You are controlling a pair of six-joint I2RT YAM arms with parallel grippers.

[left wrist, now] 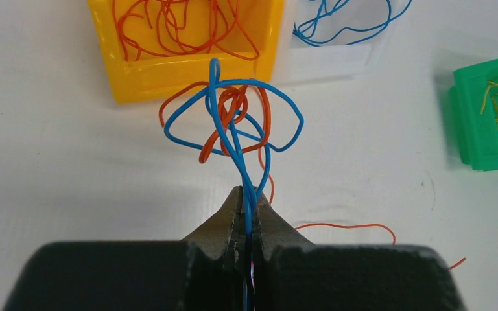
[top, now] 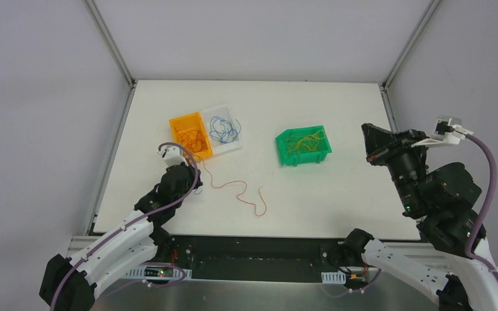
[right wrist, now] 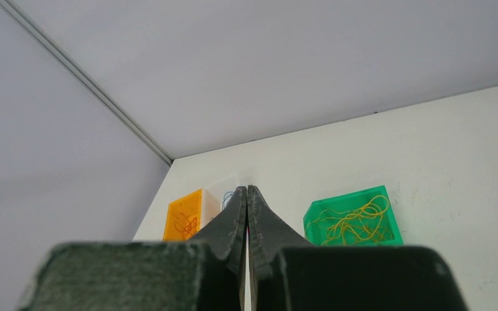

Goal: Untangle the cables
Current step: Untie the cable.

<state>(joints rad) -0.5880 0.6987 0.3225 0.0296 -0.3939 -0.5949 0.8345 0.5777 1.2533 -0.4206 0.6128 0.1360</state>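
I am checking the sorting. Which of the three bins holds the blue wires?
The clear bin, right beside the orange bin. The orange bin holds orange wires, the green bin yellow wires.

No text, label, brand mark, number or sign can be read in any of the three views.
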